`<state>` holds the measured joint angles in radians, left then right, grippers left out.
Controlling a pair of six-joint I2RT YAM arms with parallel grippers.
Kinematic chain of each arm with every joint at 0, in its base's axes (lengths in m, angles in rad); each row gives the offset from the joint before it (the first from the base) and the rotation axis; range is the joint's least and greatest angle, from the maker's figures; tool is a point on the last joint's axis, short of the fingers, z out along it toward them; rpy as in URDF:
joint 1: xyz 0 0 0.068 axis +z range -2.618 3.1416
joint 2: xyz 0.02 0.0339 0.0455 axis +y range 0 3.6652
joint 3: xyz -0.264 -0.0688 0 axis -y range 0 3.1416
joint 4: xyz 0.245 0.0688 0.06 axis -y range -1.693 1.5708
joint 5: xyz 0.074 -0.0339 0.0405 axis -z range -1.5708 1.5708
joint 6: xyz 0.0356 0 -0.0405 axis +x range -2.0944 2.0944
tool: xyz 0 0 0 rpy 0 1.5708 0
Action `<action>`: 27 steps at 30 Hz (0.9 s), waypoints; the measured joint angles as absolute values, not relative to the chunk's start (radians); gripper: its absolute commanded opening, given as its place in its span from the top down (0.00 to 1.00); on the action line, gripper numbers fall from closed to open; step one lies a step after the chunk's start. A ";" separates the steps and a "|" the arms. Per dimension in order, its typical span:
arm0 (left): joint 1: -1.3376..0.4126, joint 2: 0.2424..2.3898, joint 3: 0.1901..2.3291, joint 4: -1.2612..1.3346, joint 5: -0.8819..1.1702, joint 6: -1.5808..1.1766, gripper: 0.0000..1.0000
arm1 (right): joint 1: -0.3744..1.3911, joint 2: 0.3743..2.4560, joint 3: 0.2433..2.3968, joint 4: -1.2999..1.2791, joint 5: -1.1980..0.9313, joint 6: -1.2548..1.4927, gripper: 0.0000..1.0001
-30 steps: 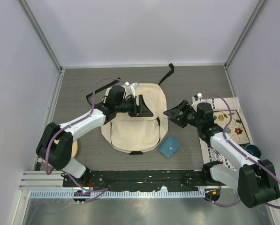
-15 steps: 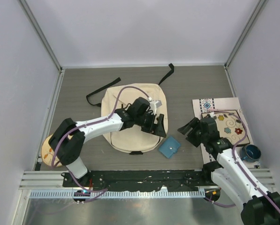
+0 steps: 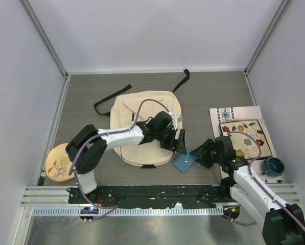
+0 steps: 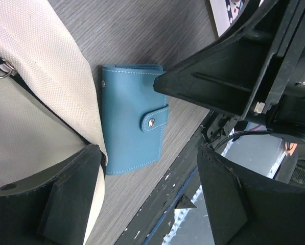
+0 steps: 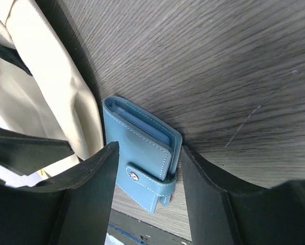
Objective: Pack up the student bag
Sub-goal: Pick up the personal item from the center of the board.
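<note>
The cream student bag (image 3: 142, 120) lies flat mid-table with black straps; its edge shows in the left wrist view (image 4: 34, 97) and the right wrist view (image 5: 45, 87). A blue snap wallet (image 3: 184, 162) lies on the table against the bag's near right edge. My right gripper (image 3: 197, 153) is open, with its jaws on either side of the wallet (image 5: 142, 145) and low at the table. My left gripper (image 3: 179, 144) is open and empty over the bag's right edge, just above the wallet (image 4: 129, 120).
A patterned mat (image 3: 244, 138) lies at the right with a dark blue cup (image 3: 273, 166) at its near corner. A round wooden plate (image 3: 60, 162) sits near left. Black straps (image 3: 110, 100) trail behind the bag. The black rail (image 3: 152, 193) runs along the near edge.
My left gripper has swung right and nearer, from over the bag to its near right edge. My right gripper has moved nearer and down from over the bare table to straddle the wallet.
</note>
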<state>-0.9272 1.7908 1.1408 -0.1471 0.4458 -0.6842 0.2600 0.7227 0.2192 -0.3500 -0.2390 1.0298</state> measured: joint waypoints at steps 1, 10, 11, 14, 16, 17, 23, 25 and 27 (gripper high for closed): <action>-0.927 1.796 1.141 -0.141 0.445 -0.692 0.21 | 0.260 0.728 0.213 -0.335 -0.248 1.035 0.44; -0.926 1.884 1.131 -0.090 0.444 -0.734 0.21 | 0.260 0.735 0.190 -0.284 -0.281 1.053 0.68; -0.926 1.886 1.131 -0.086 0.445 -0.738 0.21 | 0.260 0.732 0.190 -0.283 -0.282 1.053 0.71; -0.927 1.888 1.131 -0.075 0.445 -0.749 0.21 | 0.260 0.725 0.189 -0.272 -0.283 1.054 0.74; -0.927 1.895 1.131 -0.064 0.447 -0.752 0.22 | 0.260 0.725 0.188 -0.259 -0.285 1.054 0.77; -0.927 1.898 1.131 -0.059 0.448 -0.753 0.22 | 0.260 0.725 0.187 -0.255 -0.286 1.053 0.77; -0.926 1.914 1.131 -0.027 0.460 -0.767 0.22 | 0.260 0.753 0.184 -0.229 -0.302 1.044 0.75; -0.925 1.922 1.131 -0.004 0.468 -0.778 0.23 | 0.260 0.761 0.180 -0.203 -0.318 1.043 0.73; -0.925 1.929 1.132 0.014 0.474 -0.783 0.23 | 0.260 0.771 0.178 -0.183 -0.329 1.042 0.66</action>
<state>-0.9249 1.9293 1.1316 0.0135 0.4740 -0.7830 0.2596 0.7708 0.1776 -0.1825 -0.3294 1.0420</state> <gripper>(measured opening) 0.771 0.266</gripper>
